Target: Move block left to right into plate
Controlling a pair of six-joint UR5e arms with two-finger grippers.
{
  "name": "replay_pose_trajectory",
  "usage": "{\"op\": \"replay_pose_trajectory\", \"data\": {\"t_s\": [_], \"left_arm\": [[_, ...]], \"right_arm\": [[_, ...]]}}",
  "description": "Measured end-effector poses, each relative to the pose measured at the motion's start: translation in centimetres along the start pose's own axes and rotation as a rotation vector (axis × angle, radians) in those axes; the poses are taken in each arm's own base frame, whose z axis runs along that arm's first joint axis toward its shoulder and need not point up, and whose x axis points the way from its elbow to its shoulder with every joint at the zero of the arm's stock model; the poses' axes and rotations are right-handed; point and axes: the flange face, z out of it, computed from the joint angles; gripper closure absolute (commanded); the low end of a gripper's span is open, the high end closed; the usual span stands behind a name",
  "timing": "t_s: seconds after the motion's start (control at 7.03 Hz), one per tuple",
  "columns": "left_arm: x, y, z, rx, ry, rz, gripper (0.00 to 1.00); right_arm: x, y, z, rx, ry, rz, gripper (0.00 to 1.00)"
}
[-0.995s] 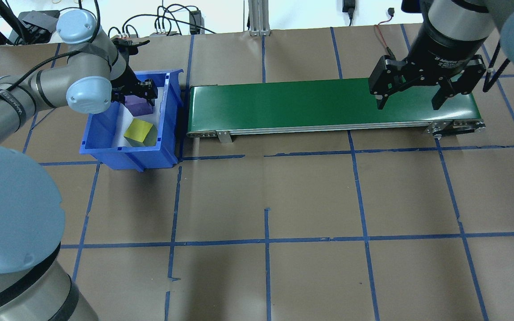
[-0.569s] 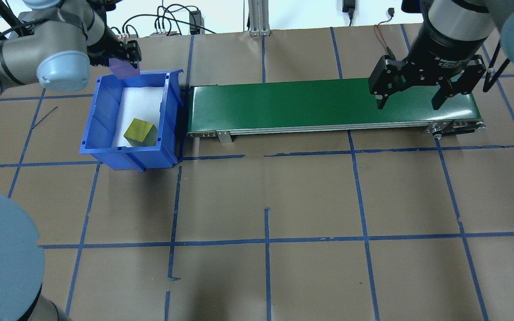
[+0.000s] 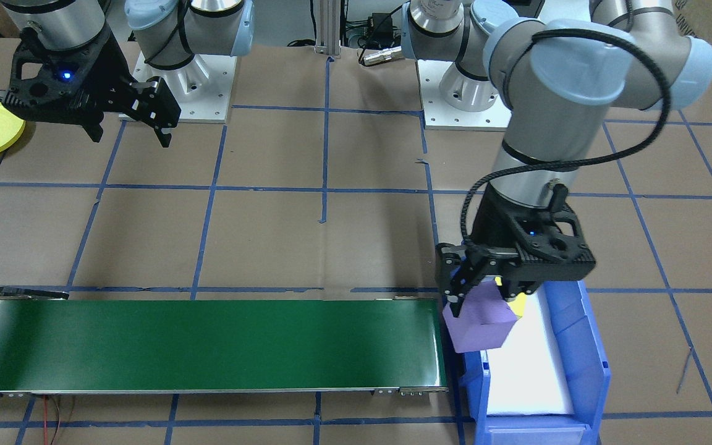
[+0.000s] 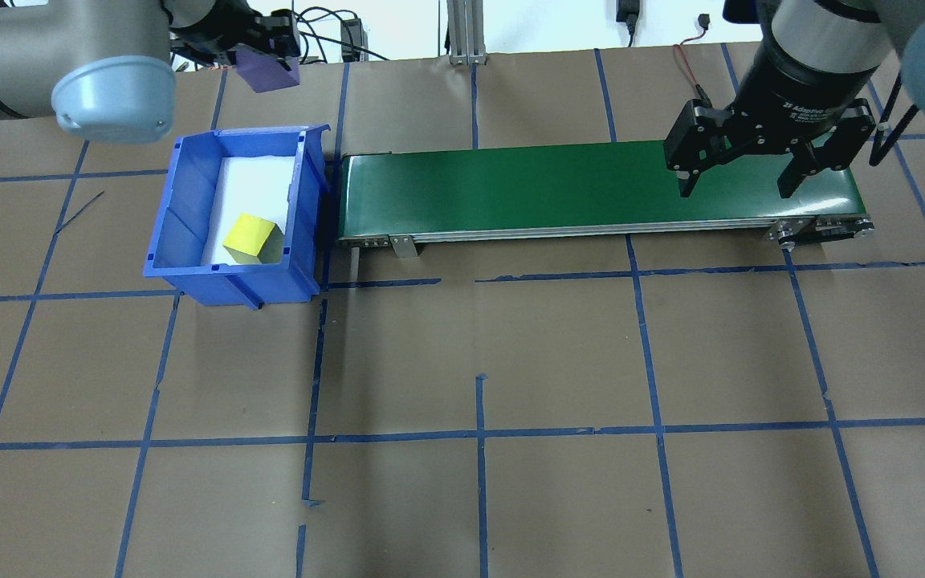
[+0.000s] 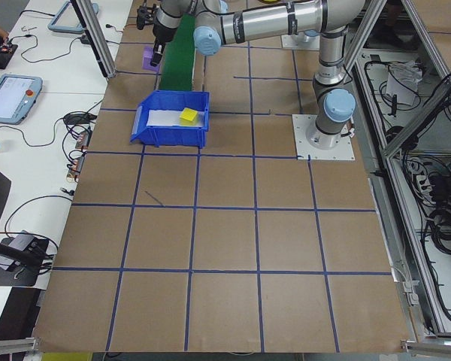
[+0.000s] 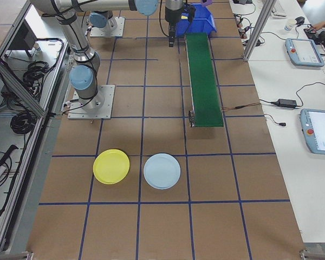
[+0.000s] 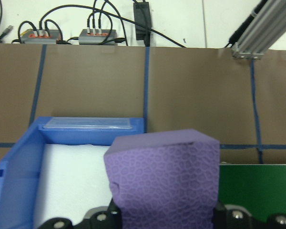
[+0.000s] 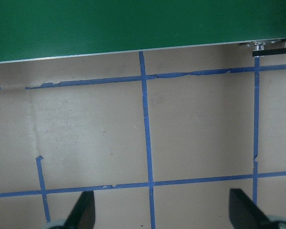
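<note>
Two grippers show: the left gripper (image 3: 486,290) clamps a purple block (image 3: 479,324) just beyond the blue bin's rim, its fingertips mostly hidden. The right gripper (image 4: 731,186) hangs spread wide over the table beside the green conveyor (image 4: 559,189). Beyond the belt's end lies the yellow plate (image 6: 111,166), seemingly bare.

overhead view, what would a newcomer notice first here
First the purple block, held in the air by the left tool beyond the far rim of the blue bin, where a yellow block lies on the white liner. Next the long green conveyor belt beside the bin, with the right tool hanging open and empty over the table beside its far end. The yellow plate shows only in other views, beside a light blue plate.
</note>
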Motion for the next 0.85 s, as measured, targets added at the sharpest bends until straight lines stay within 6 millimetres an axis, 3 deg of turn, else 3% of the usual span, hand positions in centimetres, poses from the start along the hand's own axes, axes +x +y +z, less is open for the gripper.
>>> {"op": "replay_pose_trajectory", "data": {"t_s": [0.14, 0.43, 0.71, 0.85], "left_arm": [[1.3, 0.9, 2.8, -0.046, 0.003, -0.009, 0.66], [1.8, 2.3, 8.3, -0.135, -0.002, -0.010, 0.66], [1.6, 3.6, 10.7, -0.184, -0.006, 0.002, 0.62], [1.5, 4.2, 11.2, -0.200, -0.007, 0.004, 0.48]], "right_arm": [[0.0, 0.0, 0.0, -0.001, 0.000, 0.000, 0.00], [0.1, 0.0, 0.0, -0.002, 0.000, 0.001, 0.00], [0.1, 0.0, 0.0, -0.002, 0.000, 0.001, 0.00], [0.1, 0.0, 0.0, -0.002, -0.002, 0.001, 0.00]]}}
